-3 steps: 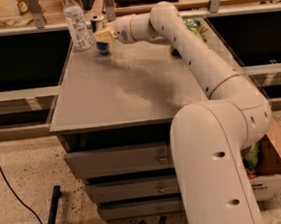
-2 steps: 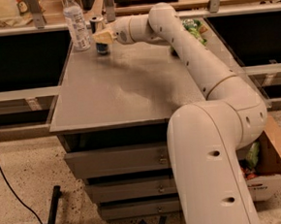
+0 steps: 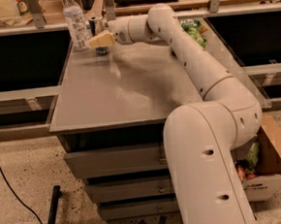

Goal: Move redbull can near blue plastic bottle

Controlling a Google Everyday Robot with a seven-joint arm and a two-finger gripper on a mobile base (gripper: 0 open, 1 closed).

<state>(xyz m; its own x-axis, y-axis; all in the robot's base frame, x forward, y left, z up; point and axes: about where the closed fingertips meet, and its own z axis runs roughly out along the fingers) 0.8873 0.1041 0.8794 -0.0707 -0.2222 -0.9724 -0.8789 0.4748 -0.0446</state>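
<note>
The redbull can (image 3: 96,26) stands at the far left of the grey table top (image 3: 129,90), just right of the blue plastic bottle (image 3: 75,22), a clear bottle with a white cap and pale label. My gripper (image 3: 101,39) reaches in from the right and is open around the can's middle. Its pale fingers (image 3: 103,39) cover the middle of the can, so only the can's top and dark base show. The can's base appears to rest on the table. A small gap separates can and bottle.
A green crinkly snack bag (image 3: 193,30) lies at the table's far right behind my arm. A shelf rail (image 3: 36,27) runs behind the table. Drawers (image 3: 115,160) sit under it. A cardboard box (image 3: 271,169) stands on the floor at right, a black cable (image 3: 5,180) at left.
The gripper and the can stay in the same spot beside the bottle. My arm's near body has shifted slightly to the left.
</note>
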